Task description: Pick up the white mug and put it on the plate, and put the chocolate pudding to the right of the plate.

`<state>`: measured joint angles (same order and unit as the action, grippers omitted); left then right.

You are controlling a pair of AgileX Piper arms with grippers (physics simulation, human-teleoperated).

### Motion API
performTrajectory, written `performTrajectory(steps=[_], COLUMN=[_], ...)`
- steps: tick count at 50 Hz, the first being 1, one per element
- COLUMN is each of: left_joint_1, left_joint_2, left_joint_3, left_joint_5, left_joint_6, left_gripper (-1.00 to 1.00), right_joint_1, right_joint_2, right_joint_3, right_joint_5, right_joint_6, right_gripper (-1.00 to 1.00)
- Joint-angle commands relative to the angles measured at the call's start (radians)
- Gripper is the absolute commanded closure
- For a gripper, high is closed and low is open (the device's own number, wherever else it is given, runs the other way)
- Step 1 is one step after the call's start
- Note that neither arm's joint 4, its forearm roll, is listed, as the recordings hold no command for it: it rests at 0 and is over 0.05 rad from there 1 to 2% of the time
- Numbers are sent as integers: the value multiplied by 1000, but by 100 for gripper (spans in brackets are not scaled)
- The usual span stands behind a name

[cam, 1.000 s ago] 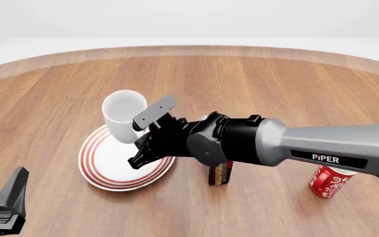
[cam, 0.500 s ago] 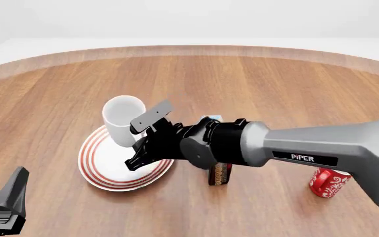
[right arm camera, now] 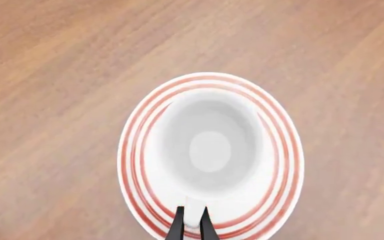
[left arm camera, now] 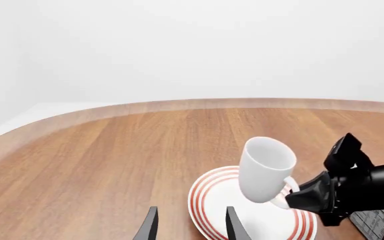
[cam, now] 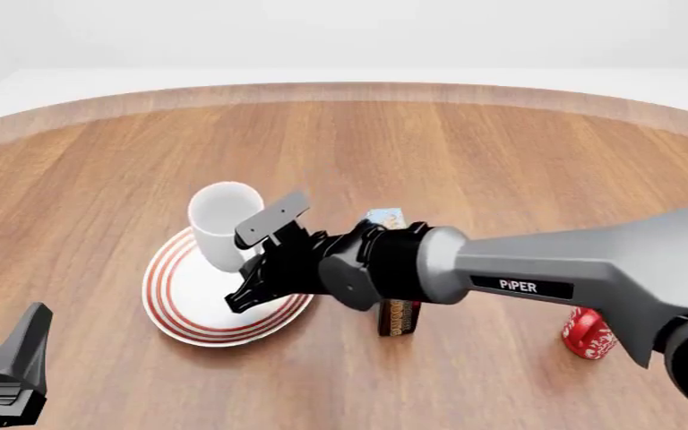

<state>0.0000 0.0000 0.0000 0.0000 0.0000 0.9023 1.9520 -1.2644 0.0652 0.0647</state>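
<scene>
Gripping the white mug (cam: 221,224) by its handle, the right gripper (cam: 258,260) holds it tilted over the plate (cam: 183,313), toward the rim's 12 o'clock. Pudding box (cam: 397,313) stands at the plate's 3 o'clock, mostly behind the arm. Left gripper (left arm camera: 190,230) sits near the plate's 7 o'clock, fingers spread, empty.

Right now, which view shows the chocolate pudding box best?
Front view: the chocolate pudding stands right of the plate, half hidden by the right arm. Left wrist view catches only a corner; right wrist view shows none.
</scene>
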Motion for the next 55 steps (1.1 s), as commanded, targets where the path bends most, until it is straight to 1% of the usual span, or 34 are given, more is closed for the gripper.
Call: performTrajectory(steps=[1, 20, 23, 55], left_joint_1=[0, 0, 0, 0], left_joint_2=[0, 0, 0, 0], left_joint_3=[0, 0, 0, 0], left_joint_5=[0, 0, 0, 0], left_joint_6=[0, 0, 0, 0], left_gripper=[-100, -100, -100, -100], right_joint_1=[0, 5, 8, 17], right_joint_2=[20, 57, 62, 96], right_joint_3=[-16, -20, -20, -32], right_joint_5=[-9, -16, -17, -14], right_joint_6=[12, 34, 45, 69], right_gripper=[100, 100, 100, 100])
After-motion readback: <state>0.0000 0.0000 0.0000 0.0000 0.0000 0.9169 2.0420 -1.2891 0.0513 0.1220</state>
